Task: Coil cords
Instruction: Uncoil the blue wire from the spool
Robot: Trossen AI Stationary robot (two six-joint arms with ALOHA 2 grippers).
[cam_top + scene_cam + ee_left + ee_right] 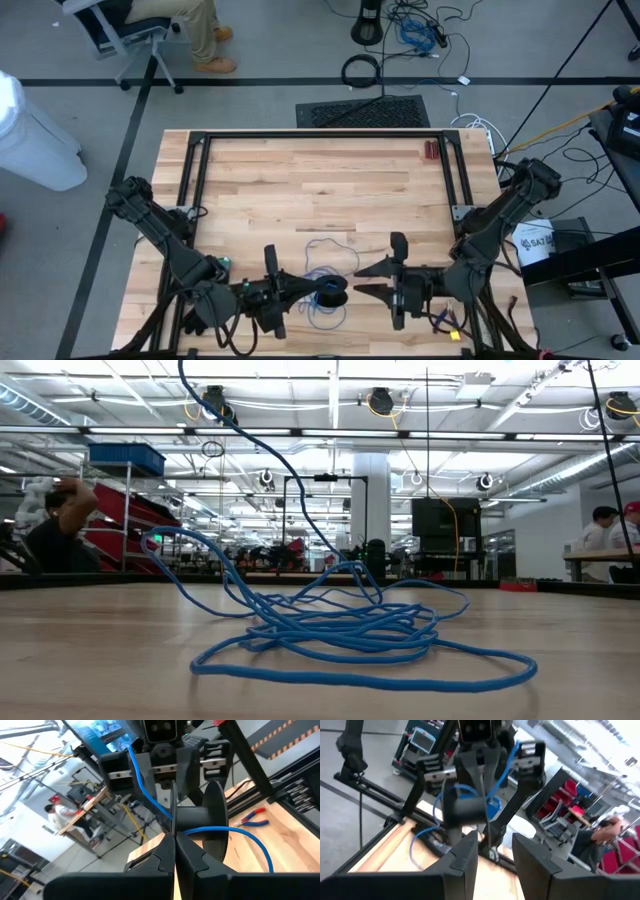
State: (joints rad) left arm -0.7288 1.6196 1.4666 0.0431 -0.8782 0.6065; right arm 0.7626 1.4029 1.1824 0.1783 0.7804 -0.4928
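Cord (340, 630), thin and blue, lies in a loose messy pile on the wooden table (300, 170), near the front edge between the two arms. One strand goes up to a black spool (212, 825). The left gripper (300, 290) is clenched tight on the spool's flat rim. The right gripper (365, 278) is just beside the spool, with its fingers (465, 855) spread apart and holding nothing. Red-handled pliers (252, 818) lie on the table too.
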